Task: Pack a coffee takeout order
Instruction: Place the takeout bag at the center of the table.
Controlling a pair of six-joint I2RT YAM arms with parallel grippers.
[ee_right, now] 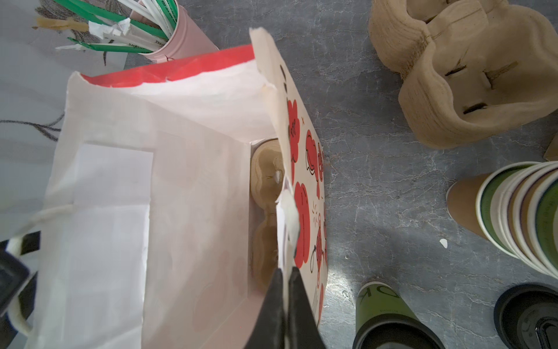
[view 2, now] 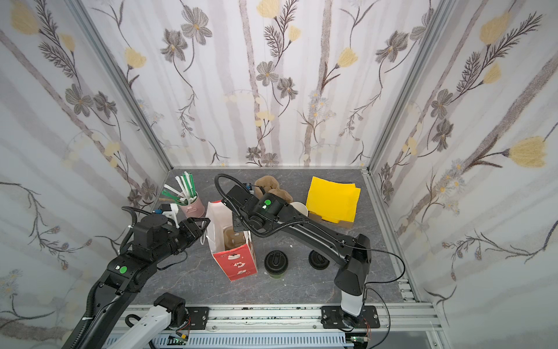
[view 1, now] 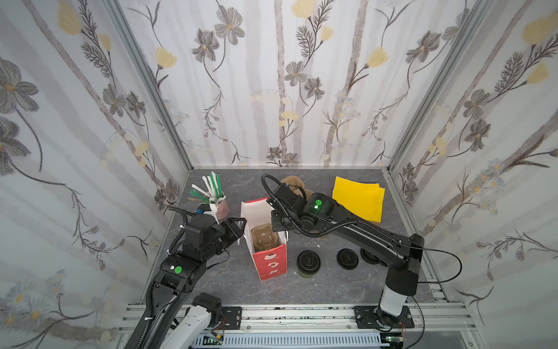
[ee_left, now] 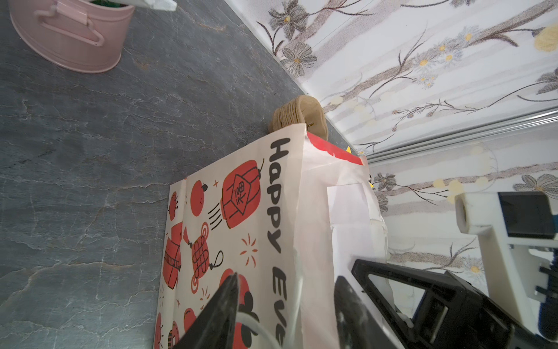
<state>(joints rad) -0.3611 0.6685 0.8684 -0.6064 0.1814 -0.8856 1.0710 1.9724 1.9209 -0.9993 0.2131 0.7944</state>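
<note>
Access to the mouth of the paper bag [view 1: 271, 266] is judged to be the matter in hand. The bag is stood upright at the middle of the worktop [view 1: 317, 287], mouth upward, and a brown cup carrier [view 1: 265, 238] is seen lying in its bottom. The right gripper [ee_right: 285, 273] is closed almost completely, its jaws pinched on the upper edge of the bag's right wall. The left gripper [ee_left: 287, 281] is set at the opposite wall with its jaws about half apart and the bag's rim between them; no firm hold can be made out there (a loose straddle rather than a grip is suggested). The lidded cup [view 1: 308, 262] is stood upright on the worktop just beside the bag's right wall, towards the robot and outside the bag. Its long axis is vertical, and it is placed below and nearer the robot than the right jaws, with the bag between it and the left ones. The right arm is therefore reckoned the nearer, though its jaws are occupied by the bag. The yellow napkin [view 1: 357, 198] is laid at the far right, the green straws [view 1: 213, 189] are stood in a pink pot [view 1: 222, 208] beyond the left gripper, and nothing of the order but the cup carrier is yet seen inside the bag.
</note>
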